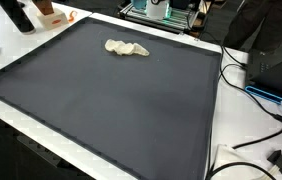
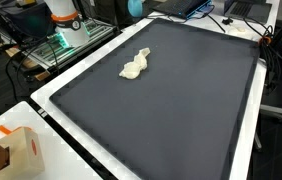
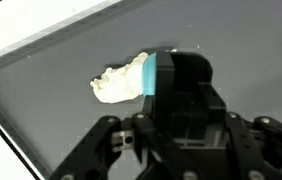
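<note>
Black-and-blue end effector point(image 3: 177, 88), its opening impossible to judge, hangs above the dark grey desk point(image 1: 111, 115) where a crumpled cream cloth point(image 3: 119, 80) lies near one edge; centring over its bunched middle would likely suit a clean pinch.

Broad bench point(image 1: 41, 112) under soft, even indoor light, topped with a dark grey mat point(image 1: 111, 105) showing a faint sheen, framed by a white rim point(image 2: 51, 105). Along one side edge, black cables point(image 1: 249, 88) trailing over the white margin, with a black plug point(image 1: 279, 158) near the corner. At another corner, a white box point(image 2: 23, 150). Beyond the far edges, dim office clutter, too blurred to name.
</note>
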`<state>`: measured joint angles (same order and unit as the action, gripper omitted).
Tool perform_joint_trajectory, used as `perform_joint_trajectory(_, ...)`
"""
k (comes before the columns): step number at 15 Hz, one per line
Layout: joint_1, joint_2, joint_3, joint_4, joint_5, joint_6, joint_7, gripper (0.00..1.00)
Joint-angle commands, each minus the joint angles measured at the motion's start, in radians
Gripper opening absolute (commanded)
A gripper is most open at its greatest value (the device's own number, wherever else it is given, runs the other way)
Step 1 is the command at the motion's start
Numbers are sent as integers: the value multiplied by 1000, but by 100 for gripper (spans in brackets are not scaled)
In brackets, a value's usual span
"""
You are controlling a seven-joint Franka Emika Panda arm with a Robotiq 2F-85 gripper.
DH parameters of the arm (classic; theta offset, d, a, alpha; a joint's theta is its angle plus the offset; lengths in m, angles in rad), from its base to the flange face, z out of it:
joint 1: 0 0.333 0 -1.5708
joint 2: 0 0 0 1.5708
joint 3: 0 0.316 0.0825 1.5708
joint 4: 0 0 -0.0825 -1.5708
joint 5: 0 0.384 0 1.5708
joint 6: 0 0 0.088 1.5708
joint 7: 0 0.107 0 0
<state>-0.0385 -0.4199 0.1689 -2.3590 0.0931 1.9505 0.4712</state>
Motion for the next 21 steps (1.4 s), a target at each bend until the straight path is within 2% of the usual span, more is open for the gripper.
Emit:
perform_joint_trajectory(1,10,-18,14,20,-41,-52,46,25)
perform_joint_trajectory(4,14,-19,26,37,-51,-82,55,25)
perform_joint_trajectory(5,16,-2,8,28,-22,-41,28,50)
perform_joint_trajectory(12,19,-6,14,34,-29,-56,34,50)
perform_joint_trajectory(13,19,-6,14,34,-29,-56,34,25)
perform_joint_trajectory(16,-29,7,55,34,-131,-32,192,25)
perform_joint_trajectory(21,-56,59,76,33,-327,9,464,25)
